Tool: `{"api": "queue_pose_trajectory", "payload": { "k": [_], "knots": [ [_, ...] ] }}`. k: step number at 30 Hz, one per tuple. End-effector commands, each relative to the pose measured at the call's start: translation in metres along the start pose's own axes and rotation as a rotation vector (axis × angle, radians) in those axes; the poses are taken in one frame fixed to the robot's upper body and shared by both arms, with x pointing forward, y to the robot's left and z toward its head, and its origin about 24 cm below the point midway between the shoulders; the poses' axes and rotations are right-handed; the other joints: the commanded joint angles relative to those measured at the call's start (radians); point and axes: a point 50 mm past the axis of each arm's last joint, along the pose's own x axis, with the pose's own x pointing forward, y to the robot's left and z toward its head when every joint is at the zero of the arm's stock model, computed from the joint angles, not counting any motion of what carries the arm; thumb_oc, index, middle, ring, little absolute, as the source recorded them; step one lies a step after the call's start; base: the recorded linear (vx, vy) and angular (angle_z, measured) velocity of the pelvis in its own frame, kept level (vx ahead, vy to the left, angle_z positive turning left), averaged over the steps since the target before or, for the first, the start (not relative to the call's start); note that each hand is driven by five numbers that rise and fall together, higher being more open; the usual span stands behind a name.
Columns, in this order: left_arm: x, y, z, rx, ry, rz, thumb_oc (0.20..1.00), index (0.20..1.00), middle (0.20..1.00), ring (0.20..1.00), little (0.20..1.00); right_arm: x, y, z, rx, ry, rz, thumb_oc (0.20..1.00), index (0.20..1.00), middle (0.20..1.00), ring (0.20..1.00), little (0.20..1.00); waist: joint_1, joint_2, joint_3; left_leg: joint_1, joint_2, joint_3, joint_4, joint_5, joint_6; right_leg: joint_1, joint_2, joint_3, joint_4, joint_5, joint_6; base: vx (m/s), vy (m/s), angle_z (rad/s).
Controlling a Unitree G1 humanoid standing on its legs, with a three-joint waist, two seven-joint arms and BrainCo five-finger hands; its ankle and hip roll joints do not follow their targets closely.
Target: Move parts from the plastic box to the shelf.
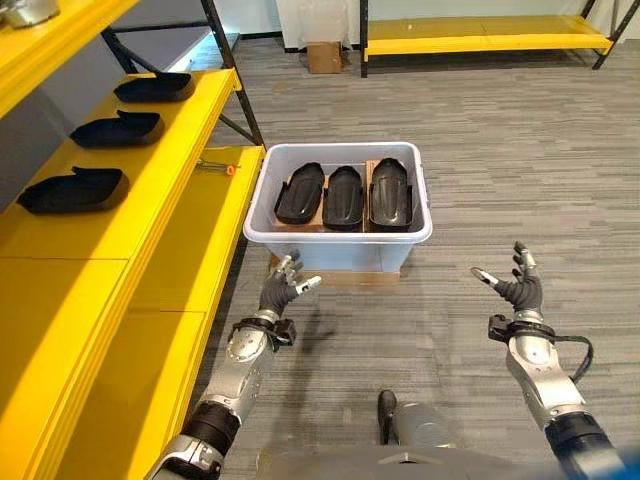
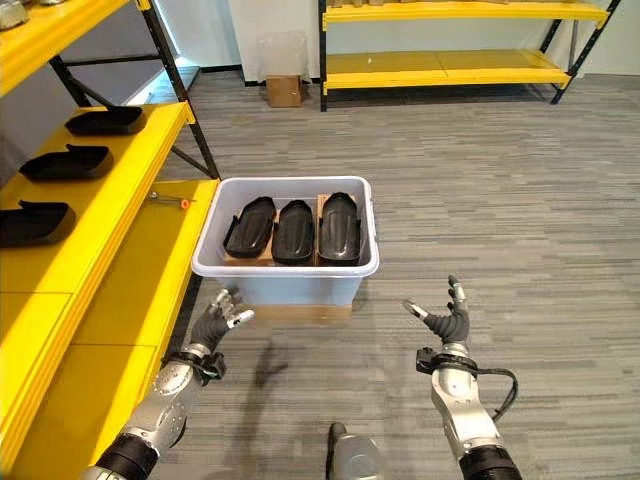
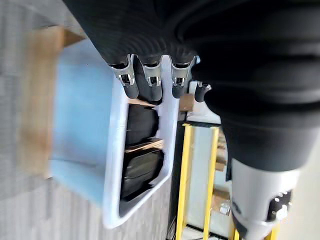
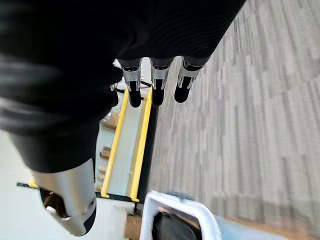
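L eye view: left hand (image 1: 283, 288) fingers spread, empty, just short of plastic box (image 1: 338, 240) near yellow shelf; right hand (image 1: 516, 287) wide, empty, off to box's right. Three black parts (image 1: 343, 195) inside, side by side.

R eye view: shelf (image 2: 105, 225) beyond left hand, three parts already up. Move hands to either side of box, grip box itself.

L wrist view: rim ahead of fingertips, could snag.

R wrist view: bare carpet (image 4: 260, 100) ahead.

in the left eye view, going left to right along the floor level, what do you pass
yellow shelf → left hand → plastic box holding three black parts → bare carpet → right hand
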Motion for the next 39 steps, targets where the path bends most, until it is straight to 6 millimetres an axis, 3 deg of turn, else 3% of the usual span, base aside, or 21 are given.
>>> {"api": "queue_pose_trajectory", "payload": {
  "k": [1, 4, 5, 7, 9, 10, 11, 12, 13, 20, 21, 23, 24, 27, 28, 30, 32, 33, 36, 39],
  "knots": [
    [0.001, 0.010, 0.025, -0.007, -0.133, 0.045, 1.000, 1.000, 1.000, 1.000, 1.000, 0.003, -0.005, 0.025, 0.005, -0.137, 0.035, 1.000, 1.000, 1.000, 1.000, 1.000, -0.021, -0.010, -0.022, 0.006, -0.069, 0.087, -0.195, 0.057, 0.064, 0.104, 0.025, 0.003, -0.053, -0.052, 0.078, 0.18, 0.191, -0.20],
    [-0.003, 0.022, 0.024, -0.015, -0.139, 0.101, 1.000, 1.000, 1.000, 1.000, 1.000, 0.000, -0.004, 0.024, -0.009, -0.132, 0.062, 1.000, 1.000, 1.000, 1.000, 1.000, -0.002, 0.005, -0.023, 0.020, -0.092, 0.027, -0.499, 0.148, 0.038, 0.151, 0.020, 0.011, -0.074, -0.061, 0.100, 0.26, 0.234, -0.10],
    [-0.004, 0.025, 0.024, -0.017, -0.138, 0.110, 1.000, 1.000, 1.000, 1.000, 1.000, 0.000, -0.004, 0.024, -0.009, -0.133, 0.070, 1.000, 1.000, 1.000, 1.000, 1.000, 0.009, 0.013, -0.019, 0.008, -0.073, 0.015, -0.558, 0.203, 0.030, 0.155, 0.031, 0.017, -0.079, -0.051, 0.096, 0.21, 0.160, -0.23],
    [-0.007, 0.030, 0.021, -0.005, -0.141, 0.127, 1.000, 1.000, 1.000, 1.000, 1.000, -0.002, -0.004, 0.023, -0.014, -0.127, 0.087, 1.000, 1.000, 1.000, 1.000, 1.000, 0.018, 0.015, -0.016, -0.008, -0.048, -0.005, -0.622, 0.233, 0.015, 0.174, 0.029, 0.025, -0.074, -0.064, 0.100, 0.23, 0.163, -0.34],
    [-0.009, 0.035, 0.018, -0.025, -0.138, 0.148, 1.000, 1.000, 1.000, 1.000, 1.000, -0.003, -0.003, 0.019, -0.021, -0.102, 0.119, 1.000, 1.000, 1.000, 1.000, 1.000, 0.022, 0.012, -0.013, -0.047, -0.030, -0.013, -0.635, 0.216, 0.001, 0.188, 0.019, 0.022, -0.053, -0.087, 0.106, 0.30, 0.211, -0.34],
    [-0.010, 0.036, 0.018, -0.026, -0.144, 0.162, 1.000, 1.000, 1.000, 1.000, 1.000, -0.003, -0.002, 0.019, -0.024, -0.103, 0.125, 1.000, 1.000, 1.000, 1.000, 1.000, 0.022, 0.015, -0.008, -0.054, -0.024, -0.003, -0.636, 0.224, 0.008, 0.184, 0.021, 0.018, -0.040, -0.090, 0.103, 0.31, 0.245, -0.34],
    [-0.011, 0.040, 0.019, -0.021, -0.166, 0.199, 1.000, 1.000, 1.000, 1.000, 1.000, -0.002, -0.001, 0.020, -0.033, -0.106, 0.144, 1.000, 1.000, 1.000, 1.000, 1.000, 0.025, 0.013, -0.005, -0.044, -0.034, -0.017, -0.630, 0.197, 0.004, 0.194, 0.010, 0.025, -0.003, -0.129, 0.109, 0.19, 0.210, -0.33],
    [-0.011, 0.041, 0.021, -0.021, -0.176, 0.208, 1.000, 1.000, 1.000, 1.000, 1.000, -0.002, 0.000, 0.020, -0.034, -0.108, 0.149, 1.000, 1.000, 1.000, 1.000, 1.000, 0.029, 0.022, -0.002, -0.048, -0.023, -0.008, -0.633, 0.212, 0.011, 0.185, 0.020, 0.025, 0.005, -0.123, 0.104, 0.36, 0.313, -0.42],
    [-0.012, 0.043, 0.025, -0.001, -0.199, 0.227, 1.000, 1.000, 1.000, 1.000, 1.000, -0.001, 0.000, 0.020, -0.030, -0.100, 0.149, 1.000, 1.000, 1.000, 1.000, 1.000, 0.033, 0.019, 0.000, -0.029, -0.043, -0.016, -0.621, 0.192, 0.011, 0.192, 0.009, 0.023, 0.042, -0.157, 0.107, 0.21, 0.199, -0.45],
    [-0.010, 0.045, 0.037, 0.086, -0.216, 0.196, 1.000, 1.000, 1.000, 1.000, 1.000, 0.000, -0.002, 0.017, 0.025, -0.065, 0.119, 1.000, 1.000, 1.000, 1.000, 1.000, 0.050, 0.011, -0.019, 0.003, -0.115, 0.014, -0.572, 0.149, 0.049, 0.209, 0.006, -0.013, 0.101, -0.198, 0.115, 0.23, 0.239, -0.19],
    [-0.011, 0.049, 0.040, 0.083, -0.223, 0.214, 1.000, 1.000, 1.000, 1.000, 1.000, 0.000, 0.001, 0.017, 0.039, -0.060, 0.111, 1.000, 1.000, 1.000, 1.000, 1.000, 0.066, 0.000, -0.036, 0.012, -0.151, 0.012, -0.590, 0.134, 0.071, 0.210, -0.005, -0.025, 0.123, -0.170, 0.140, 0.17, 0.212, 0.06],
    [-0.012, 0.050, 0.040, 0.090, -0.225, 0.220, 1.000, 1.000, 1.000, 1.000, 1.000, 0.000, 0.002, 0.018, 0.043, -0.062, 0.108, 1.000, 1.000, 1.000, 1.000, 1.000, 0.071, -0.004, -0.042, 0.013, -0.163, 0.012, -0.596, 0.128, 0.079, 0.208, -0.009, -0.028, 0.135, -0.158, 0.150, 0.13, 0.206, 0.10],
    [-0.014, 0.053, 0.042, 0.103, -0.229, 0.231, 1.000, 1.000, 1.000, 1.000, 1.000, 0.001, 0.007, 0.020, 0.061, -0.065, 0.095, 1.000, 1.000, 1.000, 1.000, 1.000, 0.087, -0.018, -0.054, 0.018, -0.194, 0.020, -0.613, 0.110, 0.104, 0.192, -0.017, -0.042, 0.191, -0.117, 0.182, 0.09, 0.214, 0.08],
    [-0.014, 0.056, 0.045, 0.122, -0.232, 0.237, 1.000, 1.000, 1.000, 1.000, 1.000, 0.003, 0.015, 0.024, 0.077, -0.077, 0.087, 1.000, 1.000, 1.000, 1.000, 1.000, 0.107, -0.040, -0.069, 0.023, -0.238, 0.046, -0.630, 0.076, 0.137, 0.173, -0.020, -0.060, 0.277, -0.016, 0.243, 0.06, 0.208, -0.01],
    [-0.014, 0.056, 0.046, 0.123, -0.232, 0.238, 1.000, 1.000, 1.000, 1.000, 1.000, 0.003, 0.015, 0.024, 0.077, -0.077, 0.087, 1.000, 1.000, 1.000, 1.000, 1.000, 0.107, -0.040, -0.069, 0.023, -0.239, 0.047, -0.630, 0.075, 0.138, 0.172, -0.021, -0.059, 0.279, -0.016, 0.244, 0.00, 0.140, -0.10],
    [-0.015, 0.057, 0.050, 0.146, -0.246, 0.220, 1.000, 1.000, 1.000, 1.000, 1.000, 0.003, 0.024, 0.028, 0.095, -0.084, 0.109, 1.000, 1.000, 1.000, 1.000, 1.000, 0.120, -0.046, -0.074, 0.039, -0.266, 0.077, -0.636, 0.035, 0.175, 0.095, -0.042, -0.084, 0.454, 0.096, 0.315, 0.02, 0.206, -0.32],
    [-0.014, 0.056, 0.051, 0.147, -0.250, 0.215, 1.000, 1.000, 1.000, 1.000, 1.000, 0.003, 0.026, 0.030, 0.090, -0.096, 0.121, 1.000, 1.000, 1.000, 1.000, 1.000, 0.121, -0.042, -0.072, 0.048, -0.270, 0.081, -0.636, 0.023, 0.183, 0.052, -0.056, -0.092, 0.511, 0.107, 0.319, 0.03, 0.150, -0.32],
    [-0.014, 0.054, 0.053, 0.136, -0.258, 0.210, 1.000, 1.000, 1.000, 1.000, 1.000, 0.002, 0.028, 0.031, 0.087, -0.105, 0.132, 1.000, 1.000, 1.000, 1.000, 1.000, 0.115, -0.034, -0.065, 0.064, -0.270, 0.079, -0.636, 0.013, 0.186, 0.003, -0.066, -0.102, 0.510, 0.081, 0.309, 0.06, 0.121, -0.26],
    [-0.011, 0.050, 0.057, 0.123, -0.270, 0.190, 1.000, 1.000, 1.000, 1.000, 1.000, 0.002, 0.025, 0.031, 0.092, -0.101, 0.120, 1.000, 1.000, 1.000, 1.000, 1.000, 0.110, -0.022, -0.048, 0.090, -0.251, 0.071, -0.636, 0.025, 0.163, -0.004, -0.081, -0.146, 0.370, 0.022, 0.267, 0.07, 0.008, -0.11],
    [-0.009, 0.047, 0.059, 0.112, -0.268, 0.177, 1.000, 1.000, 1.000, 1.000, 1.000, 0.003, 0.021, 0.030, 0.095, -0.101, 0.115, 1.000, 1.000, 1.000, 1.000, 1.000, 0.106, -0.009, -0.026, 0.136, -0.226, 0.064, -0.636, 0.025, 0.146, -0.026, -0.122, -0.183, 0.279, 0.052, 0.249, 0.08, -0.029, -0.09]
  ]
}}
